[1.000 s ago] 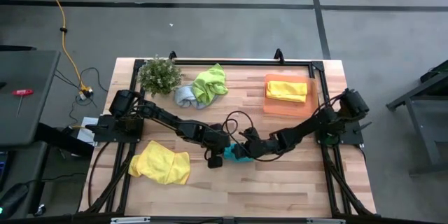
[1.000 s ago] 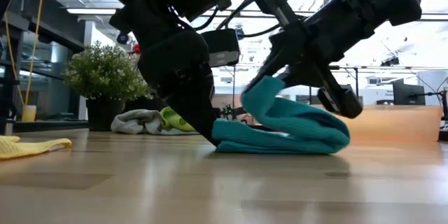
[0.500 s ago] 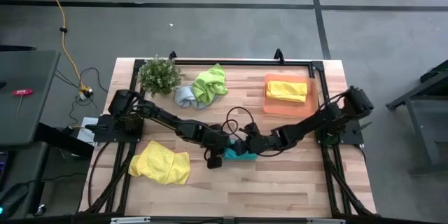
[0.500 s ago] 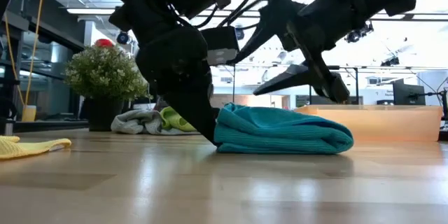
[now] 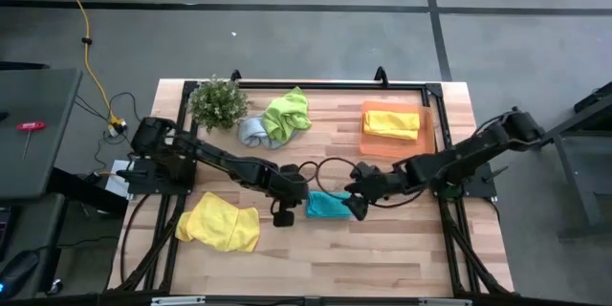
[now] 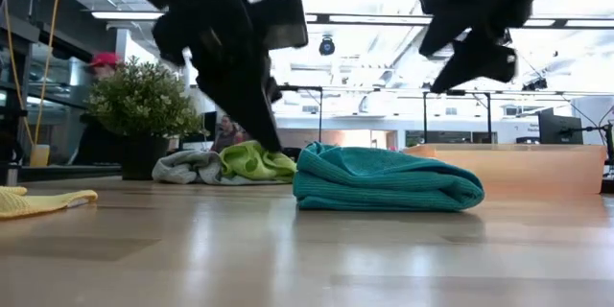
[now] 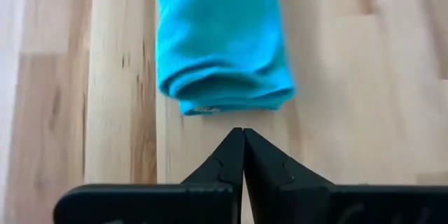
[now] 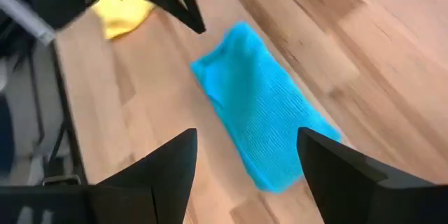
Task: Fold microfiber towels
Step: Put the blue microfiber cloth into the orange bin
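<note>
While both arms hang low over the worktop (image 5: 382, 249):
Teal towel (image 5: 328, 205): folded, flat mid-worktop, touched by neither gripper.
Left gripper (image 7: 243, 134): fingers pressed together, empty, just beside the towel's folded end.
Right gripper (image 8: 246, 155): fingers spread wide, empty, above the towel.

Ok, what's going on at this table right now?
A two-armed robot is folding small towels. The teal towel lies folded mid-table, with nothing holding it. The right gripper is beside it with open jaws; the left gripper is on its other side, jaws shut and empty. One yellow towel lies folded on the orange tray. Another yellow towel and a green towel with a grey towel lie unfolded.
</note>
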You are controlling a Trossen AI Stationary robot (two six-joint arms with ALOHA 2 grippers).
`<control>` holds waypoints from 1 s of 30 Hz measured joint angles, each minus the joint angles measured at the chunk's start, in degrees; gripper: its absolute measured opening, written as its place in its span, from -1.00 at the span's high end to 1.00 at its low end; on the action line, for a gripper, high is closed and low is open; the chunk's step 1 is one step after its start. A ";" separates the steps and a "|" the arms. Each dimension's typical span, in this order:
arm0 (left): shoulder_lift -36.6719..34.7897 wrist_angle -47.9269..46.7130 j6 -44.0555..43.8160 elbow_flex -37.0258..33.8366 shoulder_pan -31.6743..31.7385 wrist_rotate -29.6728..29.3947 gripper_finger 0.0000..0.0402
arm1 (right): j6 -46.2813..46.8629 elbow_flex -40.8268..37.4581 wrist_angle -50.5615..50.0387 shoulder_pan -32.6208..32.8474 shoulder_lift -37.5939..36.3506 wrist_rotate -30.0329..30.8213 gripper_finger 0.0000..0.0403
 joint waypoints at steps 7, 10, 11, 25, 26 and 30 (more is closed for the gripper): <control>-10.61 0.69 -0.74 0.06 -0.65 -0.90 1.00 | -14.36 0.01 2.52 -6.92 3.94 -9.57 -0.18; -16.20 0.81 -2.40 -0.06 -1.33 -2.41 1.00 | -20.88 0.01 4.80 -9.24 6.21 -11.95 -0.18; -17.74 1.89 -3.34 -0.02 -1.83 -3.28 1.00 | -22.75 0.00 4.81 -9.73 6.87 -12.48 -0.18; -26.71 19.87 -11.78 0.01 -8.18 -5.59 1.00 | -35.48 -0.01 10.70 -10.44 16.92 -15.66 -0.18; -26.71 20.24 -11.92 -0.01 -8.70 -6.15 1.00 | -35.78 -0.01 10.59 -10.27 17.59 -14.96 -0.18; -26.76 20.34 -12.42 -0.01 -9.84 -8.75 1.00 | -37.28 -0.03 9.95 -9.11 20.74 -13.51 -0.18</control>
